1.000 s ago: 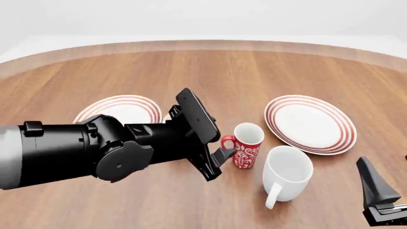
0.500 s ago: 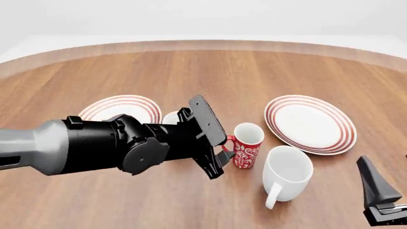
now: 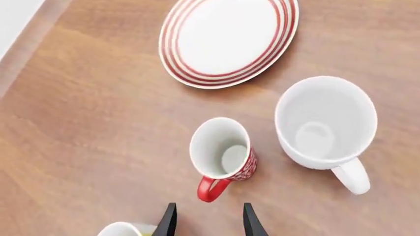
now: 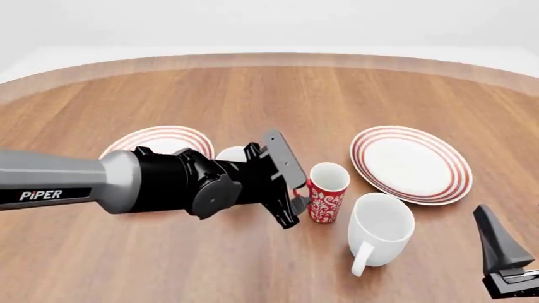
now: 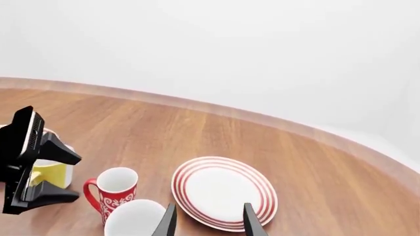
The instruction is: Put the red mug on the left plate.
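Change: the left arm point(image 4: 126, 183) has reached further toward the red mug point(image 4: 327, 191) than a second ago; its silver link with the PIPER lettering now shows in the front view, and the gripper head sits closer to the mug's handle. The mugs, the plates and the right gripper have not moved.
Left gripper point(image 3: 208, 221): fingers apart, holding nothing. In the left wrist view the two dark fingertips point(image 3: 168, 222) sit just short of the mug's red handle, which lines up with the gap between them; no contact is visible.
Right gripper point(image 5: 206, 220): fingers apart and empty, low at the near right of the table, well away from the mugs.
Red mug: upright on the bare wood, handle turned toward the left gripper, between the two plates and nearer the right one. It is not on either plate.
White mug point(image 4: 380, 228): upright just beside the red mug, on its near right, handle pointing toward the camera.
Yellow mug point(image 5: 49, 172): beside the left gripper head, mostly hidden behind it in the front view.
Left plate point(image 4: 156, 140): on the table behind the left arm, partly covered by it.
Right plate point(image 4: 411, 163): to the right of the red mug, apart from it.
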{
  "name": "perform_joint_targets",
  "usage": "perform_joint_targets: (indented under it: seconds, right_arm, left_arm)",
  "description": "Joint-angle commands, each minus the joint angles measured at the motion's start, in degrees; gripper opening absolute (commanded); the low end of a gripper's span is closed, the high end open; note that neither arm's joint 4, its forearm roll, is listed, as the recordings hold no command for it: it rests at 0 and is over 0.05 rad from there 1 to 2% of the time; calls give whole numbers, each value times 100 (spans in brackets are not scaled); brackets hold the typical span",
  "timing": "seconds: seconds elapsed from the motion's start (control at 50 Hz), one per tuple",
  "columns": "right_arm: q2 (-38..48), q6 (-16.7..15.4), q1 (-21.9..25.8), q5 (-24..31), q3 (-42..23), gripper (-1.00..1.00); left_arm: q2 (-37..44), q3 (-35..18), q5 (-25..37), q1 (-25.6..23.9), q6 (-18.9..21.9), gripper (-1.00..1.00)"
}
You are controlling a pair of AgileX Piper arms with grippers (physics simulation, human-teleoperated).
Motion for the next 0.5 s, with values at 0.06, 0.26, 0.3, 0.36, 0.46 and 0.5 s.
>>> perform_joint_targets:
  seconds: [0.06, 0.26, 0.3, 0.36, 0.46, 0.5]
  right_arm:
    - [0, -31, 28, -37, -4, 100]
    - [0, -32, 17, -50, -14, 100]
    - [0, -28, 16, -41, -18, 100]
    - [0, -37, 22, -46, -14, 100]
    - [0, -48, 36, -52, -32, 100]
    - [0, -69, 53, -61, -28, 100]
  left_arm:
    - [349, -251, -69, 144, 85, 100]
    - [557, -305, -111, 65, 72, 100]
    - [578, -317, -108, 63, 73, 100]
    - [584, -306, -91, 24, 53, 100]
    - [638, -329, -87, 39, 64, 100]
    - [685, -399, -84, 99, 85, 100]
